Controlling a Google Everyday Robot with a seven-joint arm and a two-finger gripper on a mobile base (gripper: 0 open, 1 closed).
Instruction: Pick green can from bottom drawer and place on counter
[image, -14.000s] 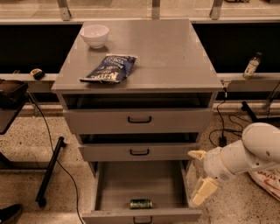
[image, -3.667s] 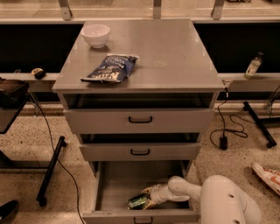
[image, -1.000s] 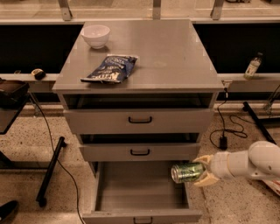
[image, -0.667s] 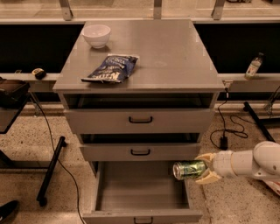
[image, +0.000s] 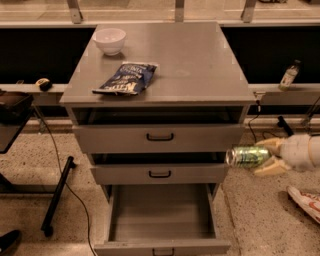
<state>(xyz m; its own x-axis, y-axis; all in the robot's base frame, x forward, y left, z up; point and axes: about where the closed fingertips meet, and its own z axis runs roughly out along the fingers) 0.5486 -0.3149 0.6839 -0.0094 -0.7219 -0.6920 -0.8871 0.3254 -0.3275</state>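
My gripper (image: 265, 156) is shut on the green can (image: 247, 156) and holds it on its side in the air, right of the cabinet at the height of the middle drawer. The can's silver end points left. The bottom drawer (image: 162, 245) is pulled open below and to the left, and its inside shows no objects. The counter (image: 195, 60) is the grey top of the cabinet, above and left of the can.
A blue chip bag (image: 126, 77) and a white bowl (image: 110, 40) lie on the counter's left half. A small bottle (image: 289, 75) stands on the ledge at the right. The two upper drawers (image: 160, 136) are closed. A stand leg (image: 57, 197) is at the floor left.
The gripper has carried the can up and to the right, from beside the open bottom drawer to clear of the cabinet's right side.
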